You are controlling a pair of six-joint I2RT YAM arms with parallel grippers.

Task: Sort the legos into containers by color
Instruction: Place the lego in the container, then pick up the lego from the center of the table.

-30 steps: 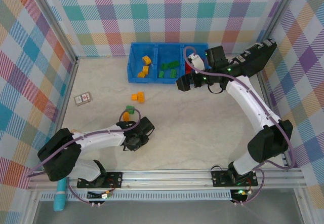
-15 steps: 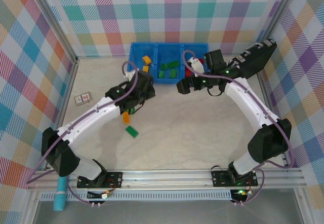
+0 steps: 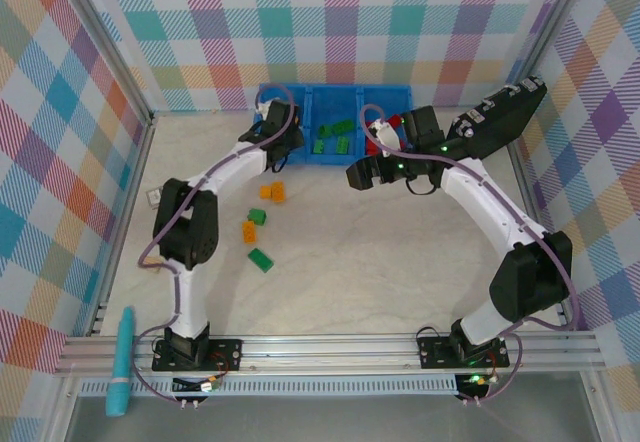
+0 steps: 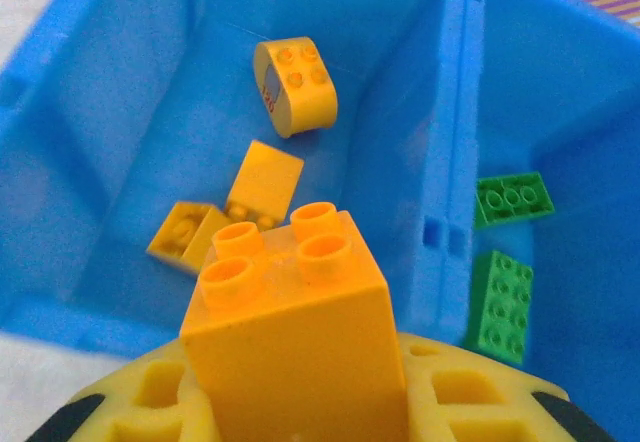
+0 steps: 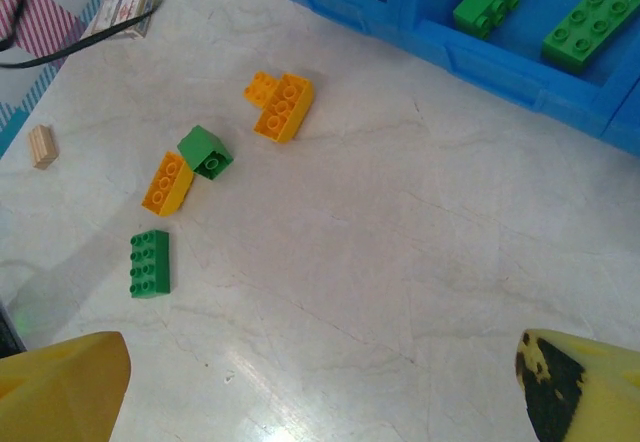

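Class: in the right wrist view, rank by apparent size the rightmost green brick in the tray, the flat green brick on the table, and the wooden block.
Largest: tray brick, as it lies nearer.
Next: table brick.
Smallest: wooden block.

The bottom edge of the left wrist view cuts off the lower part of the yellow-orange studded plastic brick clamped in the left gripper. The print on the rounded yellow brick is too small to read. From above, the left arm hides most of the left compartment of the low bright-blue plastic tray and nearly all of the small printed card, and the right arm covers most of the red bricks. The right wrist view crops the right gripper to two yellow fingertips.
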